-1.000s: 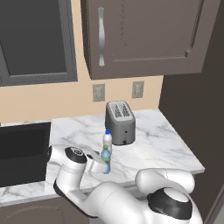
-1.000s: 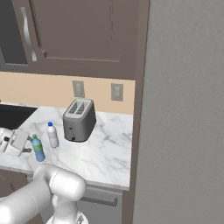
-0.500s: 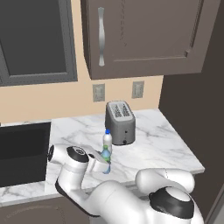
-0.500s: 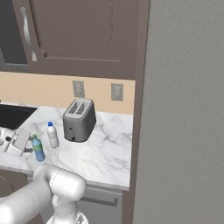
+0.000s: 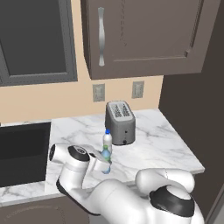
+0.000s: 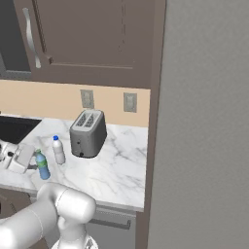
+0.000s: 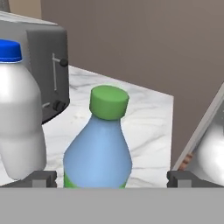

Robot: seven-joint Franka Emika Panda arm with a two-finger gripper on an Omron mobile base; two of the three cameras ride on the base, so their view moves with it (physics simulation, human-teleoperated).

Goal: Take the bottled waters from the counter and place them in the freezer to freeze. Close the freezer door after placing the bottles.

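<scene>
Standing upright on the counter (image 5: 153, 144), the blue bottle (image 7: 98, 146) with its green cap sits between the two dark fingertips (image 7: 40, 178) in the hand view, with a gap on each side, so the gripper (image 7: 109, 180) is spread wide and grips nothing. That view also shows the white bottle (image 7: 18, 116) with a blue cap close at left, and behind it the toaster (image 7: 50, 70) with its side lever and knob, details that look tiny from the base. A green label band edges the blue bottle's lower body; no writing can be read on either bottle.

From the left base view, the arm reaches low over the counter's front, and the blue bottle (image 5: 105, 161) is partly hidden by the hand, while the white bottle (image 5: 107, 141) stands just behind it, near the toaster (image 5: 120, 122). A black sink (image 5: 22, 153) lies to the left.

The right base view gives the tall grey freezer door (image 6: 204, 126) beside the counter's end, and shows both bottles (image 6: 42, 166) (image 6: 58, 150) apart from each other, with the gripper (image 6: 30, 165) just left of the blue one.
</scene>
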